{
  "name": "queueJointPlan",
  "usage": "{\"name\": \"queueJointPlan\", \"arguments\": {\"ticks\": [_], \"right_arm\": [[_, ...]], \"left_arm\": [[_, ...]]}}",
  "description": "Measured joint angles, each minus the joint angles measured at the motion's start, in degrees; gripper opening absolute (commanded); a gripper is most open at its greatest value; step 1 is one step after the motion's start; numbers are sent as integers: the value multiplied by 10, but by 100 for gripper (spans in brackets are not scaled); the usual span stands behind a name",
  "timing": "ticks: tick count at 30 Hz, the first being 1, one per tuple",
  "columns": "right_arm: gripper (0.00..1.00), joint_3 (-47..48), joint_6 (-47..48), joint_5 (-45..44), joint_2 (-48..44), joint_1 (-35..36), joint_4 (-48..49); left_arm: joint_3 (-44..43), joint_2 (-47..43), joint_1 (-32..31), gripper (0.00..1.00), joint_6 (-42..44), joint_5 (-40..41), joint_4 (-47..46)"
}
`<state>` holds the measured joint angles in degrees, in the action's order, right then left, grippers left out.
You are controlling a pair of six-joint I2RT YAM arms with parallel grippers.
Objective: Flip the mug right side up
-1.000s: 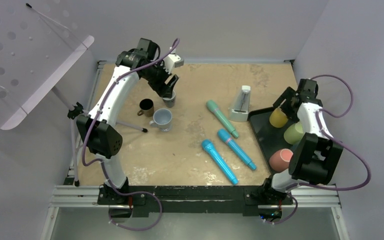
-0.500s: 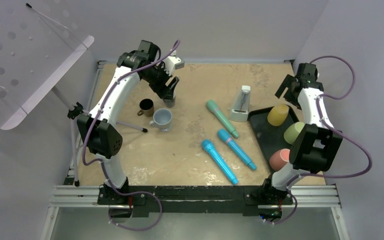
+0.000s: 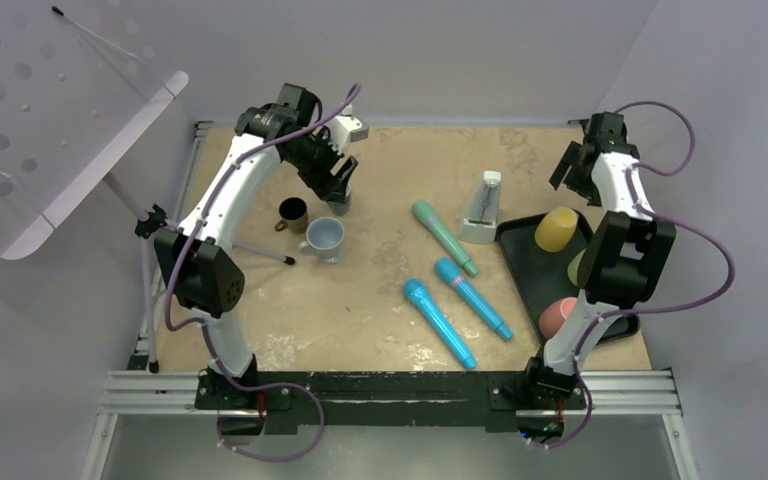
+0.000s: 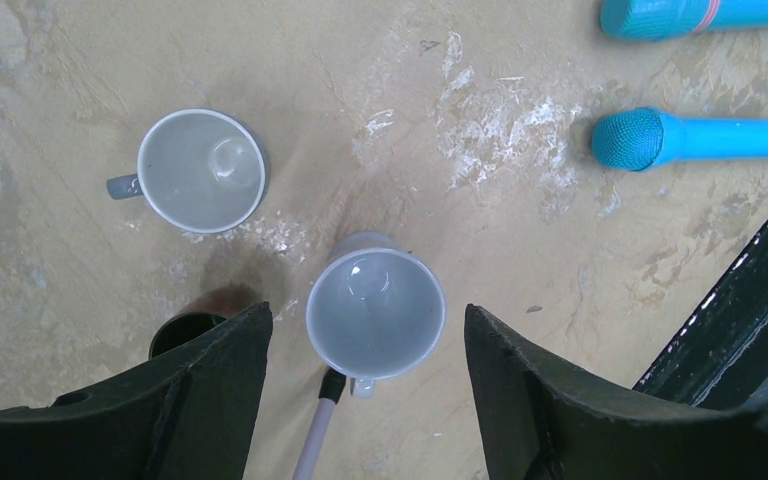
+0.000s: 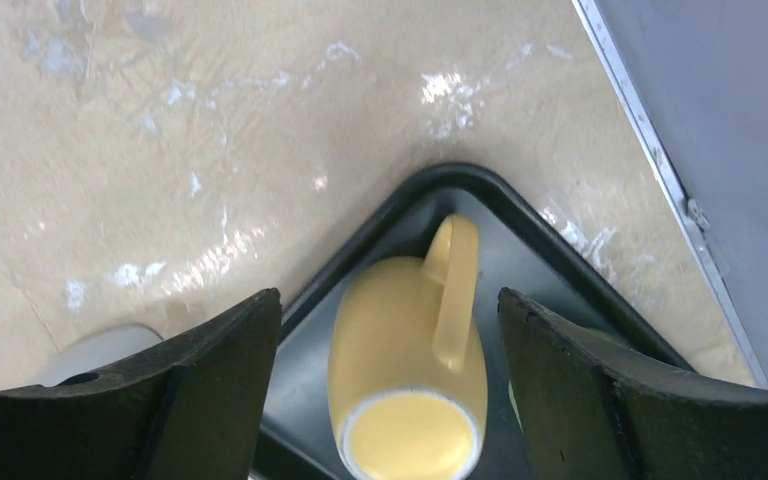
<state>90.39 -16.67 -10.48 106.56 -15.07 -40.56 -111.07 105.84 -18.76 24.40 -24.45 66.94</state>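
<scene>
black tray (image 5: 525, 270), inverted yellow mug (image 5: 410, 370) ahead of right tool (image 5: 388, 297)

Looking at a robotics lab cell, not a home. Seeing plain pale walls (image 3: 480, 50) boxing in the desk's far and right edges, and an aluminium extrusion rail (image 3: 390, 392) running along the near edge, with left arm (image 3: 222, 200) and right arm (image 3: 615, 270) bolted there. Noting a scuffed tan desktop (image 3: 380, 300) and a perforated white panel (image 3: 50, 110) standing on a tripod past the left edge. Spotting mismatched props lying about: toy microphones (image 3: 440, 322), metronome (image 3: 482, 208), black tray (image 3: 522, 262).

Tray corner (image 5: 360, 245) close round yellow mug (image 5: 407, 370); green cup (image 3: 578, 266) perhaps alongside
</scene>
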Motion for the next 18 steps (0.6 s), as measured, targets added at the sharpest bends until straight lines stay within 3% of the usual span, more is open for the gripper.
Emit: {"name": "queueJointPlan", "arguments": {"ticks": [10, 18], "right_arm": [[68, 132, -50, -5, 130, -27, -64], [54, 76, -64, 11, 143, -33, -81]], "left_arm": [[3, 0, 0, 74, 0, 2, 0], [11, -2, 0, 74, 0, 8, 0]]}}
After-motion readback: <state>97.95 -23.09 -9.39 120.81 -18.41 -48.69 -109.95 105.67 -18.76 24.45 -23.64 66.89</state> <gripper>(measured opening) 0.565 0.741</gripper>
